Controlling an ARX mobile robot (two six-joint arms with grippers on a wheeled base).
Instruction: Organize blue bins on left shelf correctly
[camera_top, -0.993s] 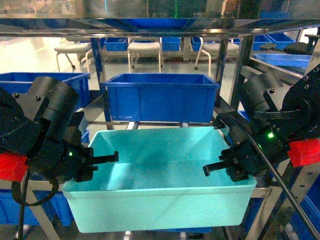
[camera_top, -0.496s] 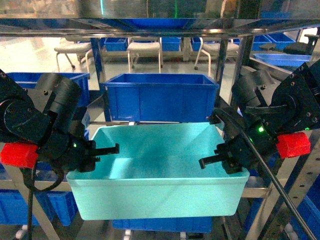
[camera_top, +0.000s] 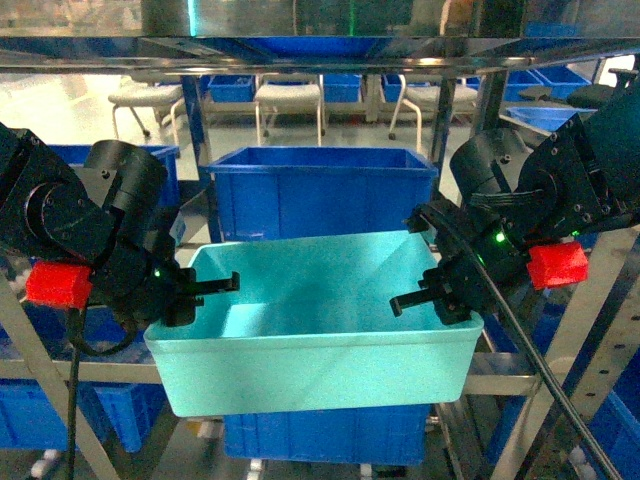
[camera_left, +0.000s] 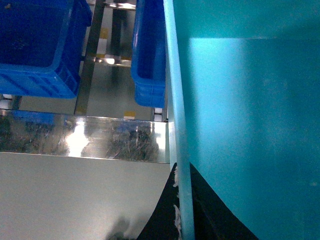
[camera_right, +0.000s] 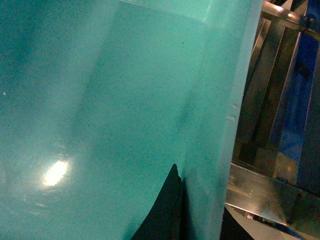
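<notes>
The steel shelf fills the head view, with a dark blue bin on the tier behind. In front of that bin, a turquoise tub is held off the rails, its near edge out past the shelf's front rail. The left gripper is clamped on the tub's left rim, the right gripper on its right rim. The step in hand looks like carrying the tub in; next calls for level, matched travel toward the dark bin, then lowering.
</notes>
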